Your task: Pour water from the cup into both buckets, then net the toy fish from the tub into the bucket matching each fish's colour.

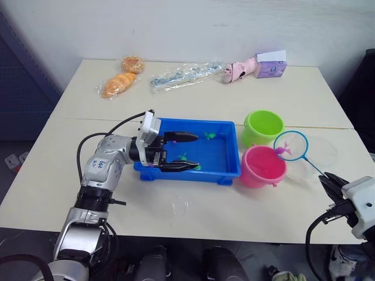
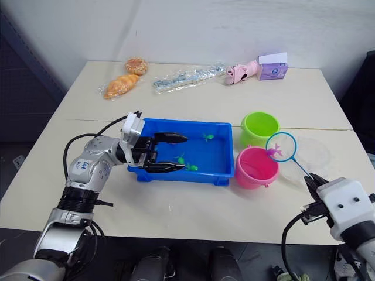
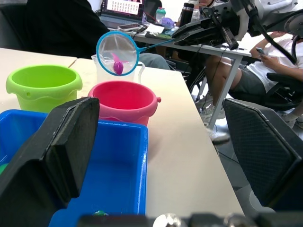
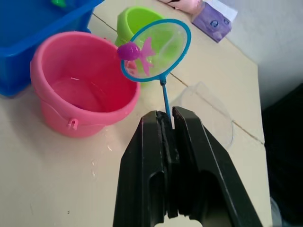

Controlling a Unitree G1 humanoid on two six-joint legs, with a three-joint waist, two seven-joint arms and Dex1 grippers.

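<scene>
With net (image 4: 156, 49) over pink bucket (image 4: 85, 90) rim, L fingers (image 1: 179, 152) wide.

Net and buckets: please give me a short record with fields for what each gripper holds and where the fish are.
right gripper: shut on the net's handle
net: above the pink bucket's rim, pink fish inside
pink bucket: holds water, no fish seen inside
green bucket: behind the pink one
left gripper: open, fingers over the tub
tub: green fish remain inside
cup: beside the pink bucket
</scene>
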